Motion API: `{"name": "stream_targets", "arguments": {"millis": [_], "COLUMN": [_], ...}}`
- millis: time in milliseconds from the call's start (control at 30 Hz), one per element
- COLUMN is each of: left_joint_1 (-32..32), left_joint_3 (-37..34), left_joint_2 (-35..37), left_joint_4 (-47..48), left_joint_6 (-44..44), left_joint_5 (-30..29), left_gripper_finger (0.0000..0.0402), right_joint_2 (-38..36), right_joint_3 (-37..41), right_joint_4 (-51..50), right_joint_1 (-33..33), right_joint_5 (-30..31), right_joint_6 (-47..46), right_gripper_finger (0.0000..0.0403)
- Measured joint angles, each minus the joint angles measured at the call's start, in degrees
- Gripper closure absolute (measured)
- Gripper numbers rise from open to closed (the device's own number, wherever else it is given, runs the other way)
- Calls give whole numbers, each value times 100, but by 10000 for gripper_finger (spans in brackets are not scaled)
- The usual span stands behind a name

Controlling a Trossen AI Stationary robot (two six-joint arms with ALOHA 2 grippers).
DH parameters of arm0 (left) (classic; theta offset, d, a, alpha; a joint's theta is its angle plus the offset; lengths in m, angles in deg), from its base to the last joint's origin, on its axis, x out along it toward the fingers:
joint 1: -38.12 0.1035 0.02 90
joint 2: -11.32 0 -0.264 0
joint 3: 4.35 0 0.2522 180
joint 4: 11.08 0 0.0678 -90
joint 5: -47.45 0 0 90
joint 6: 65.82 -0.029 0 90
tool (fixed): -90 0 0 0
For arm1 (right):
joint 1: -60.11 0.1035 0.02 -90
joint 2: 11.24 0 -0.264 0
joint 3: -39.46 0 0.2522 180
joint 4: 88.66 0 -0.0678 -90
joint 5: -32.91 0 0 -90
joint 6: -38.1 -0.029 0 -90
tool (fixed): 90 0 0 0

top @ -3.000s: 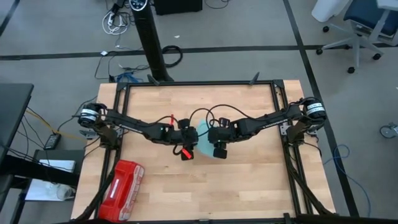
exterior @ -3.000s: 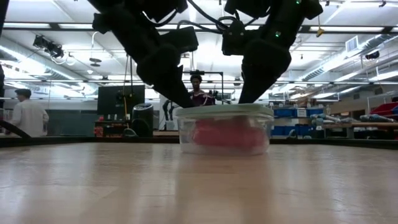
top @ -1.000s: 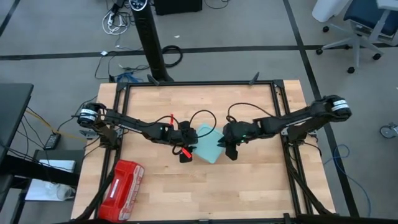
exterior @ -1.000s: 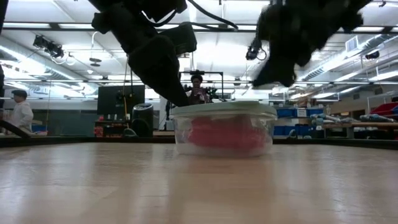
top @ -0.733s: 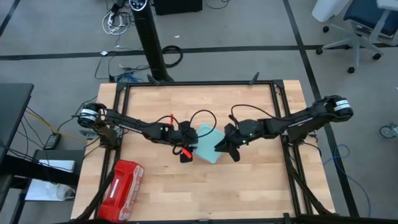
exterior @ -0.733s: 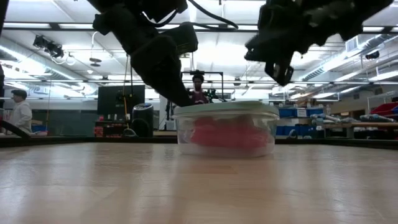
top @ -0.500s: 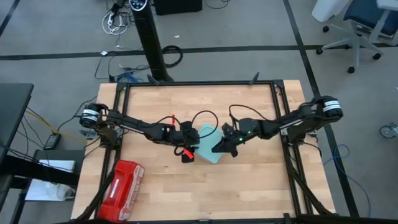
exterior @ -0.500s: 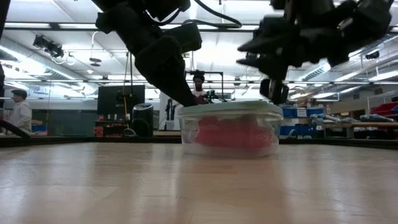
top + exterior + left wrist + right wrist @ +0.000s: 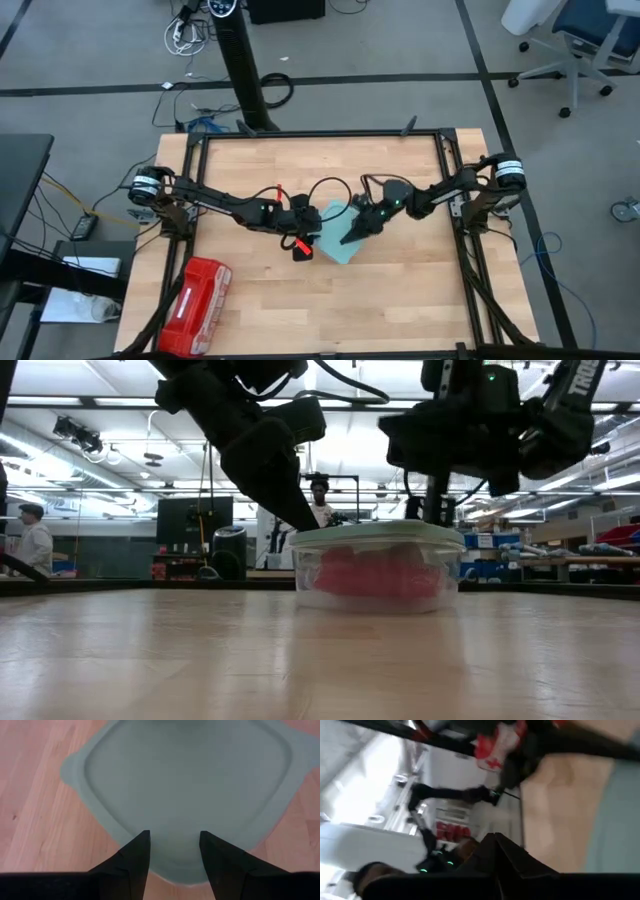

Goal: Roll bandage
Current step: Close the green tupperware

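Low view: bandage sealed inside lidded container. Left tool, fingers apart, steadies the lid; right tool, fingers together, should press down squarely.

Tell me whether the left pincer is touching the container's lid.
Cannot tell. The left wrist view shows the open left pincer over the pale green lid; the low view shows its tip at the lid's rim, but neither shows contact or a gap plainly.
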Motion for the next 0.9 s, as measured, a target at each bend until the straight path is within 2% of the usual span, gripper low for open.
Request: {"name": "stream_targets", "arguments": {"millis": [67, 133, 200, 267, 333, 367, 433, 500, 567, 633, 667, 733, 800, 833, 900], "left_joint_1": [0, 0, 0, 0, 0, 0, 0, 3, 15, 17, 17, 17, 17, 17, 20], "left_joint_3": [0, 0, 9, 9, 9, 9, 9, 21, 13, 11, 11, 11, 38, 15, 61], "left_joint_2": [0, 1, 2, 4, 11, 11, 11, 14, 17, 17, 17, 17, 35, 43, 15], "left_joint_4": [-29, -24, -30, -15, 7, 9, 7, -12, 4, 4, 9, 0, -130, -11, -60], "left_joint_6": [0, 2, 0, 0, 2, 0, -5, -16, -13, -2, -2, -2, -14, -19, -12], "left_joint_5": [0, 0, 0, -2, -2, -2, -19, -25, -40, -61, -72, -75, -101, -122, -148], "left_gripper_finger": [225, 225, 225, 225, 225, 225, 225, 225, 225, 225, 225, 225, 225, 225, 225], "right_joint_2": [-13, 1, 40, 60, -47, -66, 24, 100, 98, -38, -90, 52, 125, 151, 226], "right_joint_3": [-13, -7, -21, 28, 1, 2, 70, 49, 97, 8, 53, 185, 222, 306, 300], "right_joint_4": [153, -295, -368, 332, 1068, 942, -77, -101, 1088, 2123, 1859, 175, -20, 668, 2130], "right_joint_1": [-124, -136, -190, -277, -319, -345, -311, -295, -269, -251, -208, -82, -51, -55, -54], "right_joint_5": [-81, -49, -344, -644, -664, -681, -683, -839, -1099, -1077, -1072, -916, -1001, -1198, -1174], "right_joint_6": [-88, -131, -295, -589, -620, -484, -301, -369, -895, -1110, -892, -422, -220, -434, -1339], "right_gripper_finger": [400, 400, 400, 401, 401, 401, 402, 402, 402, 402, 402, 402, 403, 403, 403]}}
